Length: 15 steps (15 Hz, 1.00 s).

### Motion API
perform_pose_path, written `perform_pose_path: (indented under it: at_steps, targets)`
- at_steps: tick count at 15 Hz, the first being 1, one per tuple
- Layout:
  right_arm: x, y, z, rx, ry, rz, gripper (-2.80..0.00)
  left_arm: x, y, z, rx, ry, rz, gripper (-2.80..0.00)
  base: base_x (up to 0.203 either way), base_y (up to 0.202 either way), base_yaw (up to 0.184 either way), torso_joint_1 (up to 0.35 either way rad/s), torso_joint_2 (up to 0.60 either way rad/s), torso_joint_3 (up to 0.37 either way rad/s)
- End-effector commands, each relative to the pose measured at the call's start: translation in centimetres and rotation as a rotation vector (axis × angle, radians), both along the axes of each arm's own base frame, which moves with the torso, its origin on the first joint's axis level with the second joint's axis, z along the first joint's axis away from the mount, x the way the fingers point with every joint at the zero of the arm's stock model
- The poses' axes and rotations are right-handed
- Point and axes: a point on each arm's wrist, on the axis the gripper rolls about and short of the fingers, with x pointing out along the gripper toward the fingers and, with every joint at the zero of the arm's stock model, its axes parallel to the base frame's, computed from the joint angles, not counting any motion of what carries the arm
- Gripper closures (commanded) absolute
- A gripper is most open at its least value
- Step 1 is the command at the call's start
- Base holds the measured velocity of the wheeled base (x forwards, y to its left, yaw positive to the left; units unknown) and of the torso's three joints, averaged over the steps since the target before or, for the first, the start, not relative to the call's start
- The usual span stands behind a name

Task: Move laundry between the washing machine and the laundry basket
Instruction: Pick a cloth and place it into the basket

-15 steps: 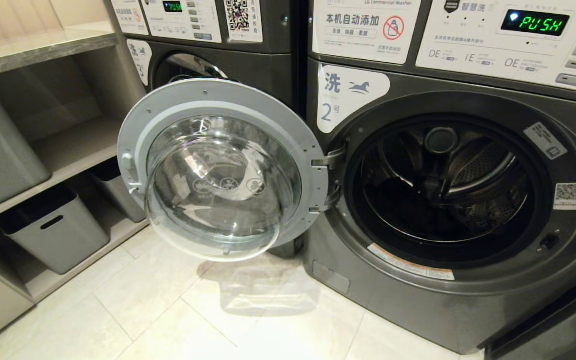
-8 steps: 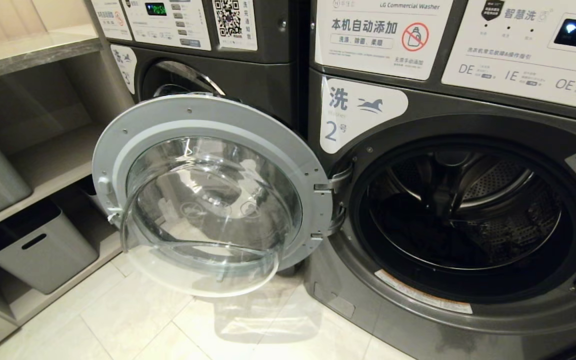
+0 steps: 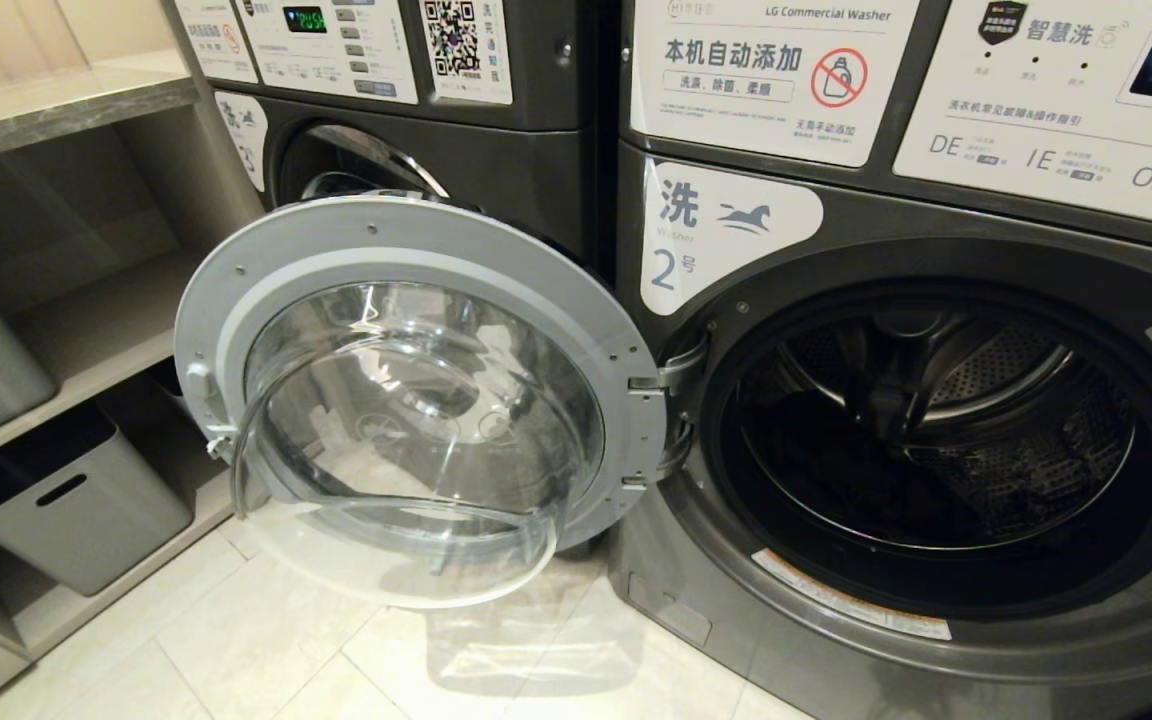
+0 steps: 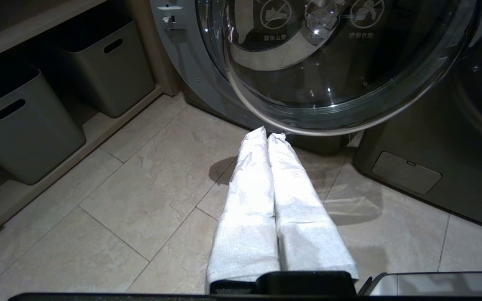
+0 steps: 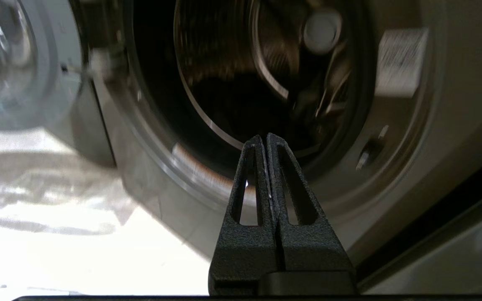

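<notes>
**Door open, transfer not yet begun**

The washing machine (image 3: pixel 916 420) fills the right of the head view, its drum (image 3: pixel 936 430) dark, any laundry inside impossible to make out; its round glass door (image 3: pixel 416 390) stands swung wide at centre left; grey bins (image 3: pixel 66 505) sit on shelves at far left, no laundry basket clearly identifiable; the right end effector (image 5: pixel 267 144) is clenched and empty, pointing at the drum mouth; the left end effector (image 4: pixel 267 136), cloth-wrapped, is clenched over the floor tiles (image 4: pixel 140 200); judging by this, every transfer remains.
</notes>
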Motion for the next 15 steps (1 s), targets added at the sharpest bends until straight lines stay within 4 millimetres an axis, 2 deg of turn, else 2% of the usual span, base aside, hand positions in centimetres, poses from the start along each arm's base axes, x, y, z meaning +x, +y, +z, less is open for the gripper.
perform_pose_path:
  at_steps: [1, 4, 5, 6, 9, 12, 15]
  targets:
    - [0.4, 0.0, 3.4, -0.009, 0.004, 0.003, 0.0, 0.0, 0.0, 0.0, 0.001, -0.002, 0.0, 0.0, 0.0, 0.0, 0.0, 0.0, 0.0, 0.0]
    - [3.7, 0.2, 11.1, -0.024, 0.076, 0.075, 0.0, 0.0, 0.0, 0.0, -0.039, -0.002, 0.007, 0.0, 0.0, 0.0, 0.0, 0.0, 0.0, 0.0]
    - [5.1, 0.3, 12.9, -0.033, 0.122, 0.145, 0.0, 0.0, 0.0, 0.0, -0.052, -0.002, 0.012, 0.0, 0.0, 0.0, 0.0, 0.0, 0.0, 0.0]
    - [6.5, 0.5, 13.6, -0.055, 0.183, 0.214, 0.0, 0.0, 0.0, 0.0, -0.058, -0.004, 0.021, 0.0, 0.0, 0.0, 0.0, 0.0, 0.0, 0.0]
    - [10.3, 1.0, 13.4, -0.169, 0.339, 0.416, 0.0, 0.0, 0.0, 0.0, -0.058, -0.003, 0.021, 0.0, 0.0, 0.0, 0.0, 0.0, 0.0, 0.0]
    - [10.4, 2.5, 11.8, -0.237, 0.423, 0.638, 0.0, 0.0, 0.0, 0.0, -0.058, -0.004, 0.021, 0.0, 0.0, 0.0, 0.0, 0.0, 0.0, 0.0]
    - [10.9, 3.4, 8.9, -0.267, 0.578, 0.706, 0.0, 0.0, 0.0, 0.0, -0.058, -0.004, 0.021, 0.0, 0.0, 0.0, 0.0, 0.0, 0.0, 0.0]
